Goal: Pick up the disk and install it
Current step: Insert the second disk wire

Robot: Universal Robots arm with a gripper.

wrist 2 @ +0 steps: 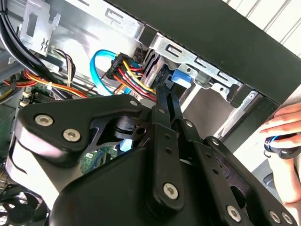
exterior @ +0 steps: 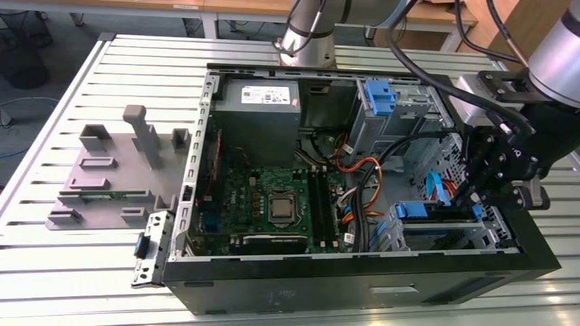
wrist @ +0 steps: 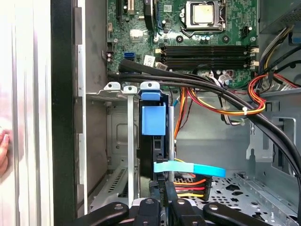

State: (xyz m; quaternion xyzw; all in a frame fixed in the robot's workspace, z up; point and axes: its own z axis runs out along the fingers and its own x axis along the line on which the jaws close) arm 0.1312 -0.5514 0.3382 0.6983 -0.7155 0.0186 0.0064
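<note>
Disk (wrist: 153,120) stands on edge in the drive cage (wrist: 113,89) at the computer case's (exterior: 363,278) front corner, with the hand (wrist: 162,207) clenched on its rear edge. Seating it well likely calls for a straight push, clear of the blue cable (wrist: 188,168).

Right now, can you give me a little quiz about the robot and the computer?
1. True or false: the grey stand sits on the table, outside the computer case.
2. The gripper is nearest to: A the grey stand, B the disk, C the motherboard.
3. Fill in: the flat cable crossing beside the disk is coloured ___.

Key: 1 true. 2 B. 3 blue.
</note>
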